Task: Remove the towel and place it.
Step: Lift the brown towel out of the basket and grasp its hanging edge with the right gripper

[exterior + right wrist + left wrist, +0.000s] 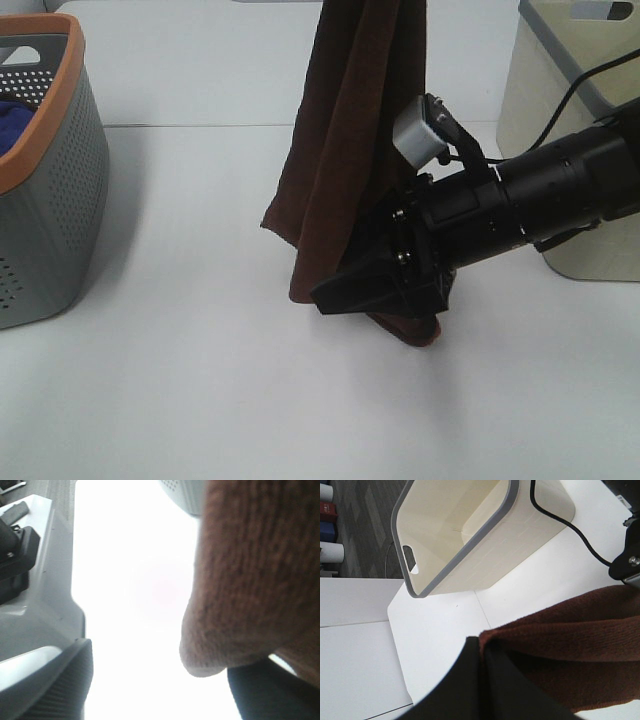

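The dark brown towel (350,130) hangs straight down over the middle of the white table (200,400); its top runs out of the exterior view. In the left wrist view my left gripper (481,652) is shut on a folded edge of the towel (570,640); this gripper is out of the exterior view. My right gripper (385,305) is at the towel's lower end, low over the table. In the right wrist view it (160,700) is open, its fingers wide apart, and the towel's bottom corner (250,580) hangs between them, closer to one finger.
A grey perforated basket with an orange rim (50,150) stands at the left and holds blue fabric (15,115). A cream bin with a grey rim (560,100) stands at the right, behind the right arm; it also shows in the left wrist view (470,535).
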Robot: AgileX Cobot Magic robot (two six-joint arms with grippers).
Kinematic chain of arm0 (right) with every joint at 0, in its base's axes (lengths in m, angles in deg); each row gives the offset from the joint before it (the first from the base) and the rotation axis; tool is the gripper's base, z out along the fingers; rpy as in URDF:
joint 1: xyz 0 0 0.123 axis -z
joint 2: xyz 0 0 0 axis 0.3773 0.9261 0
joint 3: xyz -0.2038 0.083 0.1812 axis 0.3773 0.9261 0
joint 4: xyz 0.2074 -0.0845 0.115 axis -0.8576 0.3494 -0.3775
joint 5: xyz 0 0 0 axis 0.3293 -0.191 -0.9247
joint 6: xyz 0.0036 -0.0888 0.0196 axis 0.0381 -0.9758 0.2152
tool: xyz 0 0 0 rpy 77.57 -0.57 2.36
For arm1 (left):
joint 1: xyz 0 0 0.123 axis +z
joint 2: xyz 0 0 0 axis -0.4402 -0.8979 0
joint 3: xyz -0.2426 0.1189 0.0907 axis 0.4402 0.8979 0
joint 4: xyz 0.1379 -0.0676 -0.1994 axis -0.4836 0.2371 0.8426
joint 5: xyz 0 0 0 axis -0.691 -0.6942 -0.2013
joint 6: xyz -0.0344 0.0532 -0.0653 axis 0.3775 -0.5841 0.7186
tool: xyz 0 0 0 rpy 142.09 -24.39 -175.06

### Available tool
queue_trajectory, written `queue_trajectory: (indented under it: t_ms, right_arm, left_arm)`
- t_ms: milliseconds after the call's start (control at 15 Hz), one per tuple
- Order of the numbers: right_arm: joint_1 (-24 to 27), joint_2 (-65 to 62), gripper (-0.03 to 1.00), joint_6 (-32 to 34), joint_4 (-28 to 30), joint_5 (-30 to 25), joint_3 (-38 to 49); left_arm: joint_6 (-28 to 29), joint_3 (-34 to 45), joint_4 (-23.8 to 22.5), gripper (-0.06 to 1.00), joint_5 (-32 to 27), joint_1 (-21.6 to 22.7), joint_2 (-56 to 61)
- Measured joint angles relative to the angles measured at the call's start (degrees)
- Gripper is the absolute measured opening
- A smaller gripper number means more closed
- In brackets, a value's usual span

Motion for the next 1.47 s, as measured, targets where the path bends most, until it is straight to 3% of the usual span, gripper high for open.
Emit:
queue_trajectory:
  t_ms: [200, 267, 467, 600, 733, 800, 933, 1067, 1200, 1467]
  right_arm:
    - [-0.1, 0.0, 0.74, -9.7, -12.7, 12.4, -1.5]
    - [-0.1, 0.4, 0.74, -12.1, -13.9, 13.2, -2.6]
    - [-0.1, 1.8, 0.74, -12.8, -14.7, 4.1, -3.6]
    - [-0.1, 1.8, 0.74, -8.5, -11.5, -0.2, -3.6]
    - [-0.1, 1.8, 0.74, 1.8, 1.5, -3.0, -3.6]
    - [-0.1, 1.8, 0.74, 4.2, 4.2, -5.2, -3.6]
    - [-0.1, 1.8, 0.74, 5.7, 5.3, -11.6, -3.6]
    - [-0.1, 1.8, 0.74, 6.0, 5.4, -13.7, -3.6]
    - [-0.1, 1.8, 0.74, 6.0, 4.8, -11.9, -3.6]
    - [-0.1, 1.8, 0.74, 0.3, -3.1, 0.5, -3.6]
  left_arm:
    - [0.6, 0.0, -0.2, 0.0, 0.0, 0.0, 0.0]
    - [0.8, 0.0, -0.2, 0.0, 0.0, 0.0, 0.0]
    - [0.8, 0.0, -1.8, 0.0, 0.0, 0.0, 0.0]
    - [1.2, 0.0, -3.8, 0.0, 0.2, 0.0, 0.0]
    - [1.9, 0.0, -6.4, 0.0, 0.2, 0.1, 0.0]
    - [2.1, 0.0, -6.6, 0.0, 0.2, 0.1, 0.0]
    - [2.2, 0.0, -6.6, 0.0, 0.3, 0.1, 0.0]
    - [2.3, 0.0, -6.7, 0.0, 0.3, 0.1, 0.0]
    - [2.3, 0.0, -6.7, 0.0, 0.3, 0.1, 0.0]
    - [2.8, 0.0, -6.7, 0.0, 0.4, 0.1, 0.0]
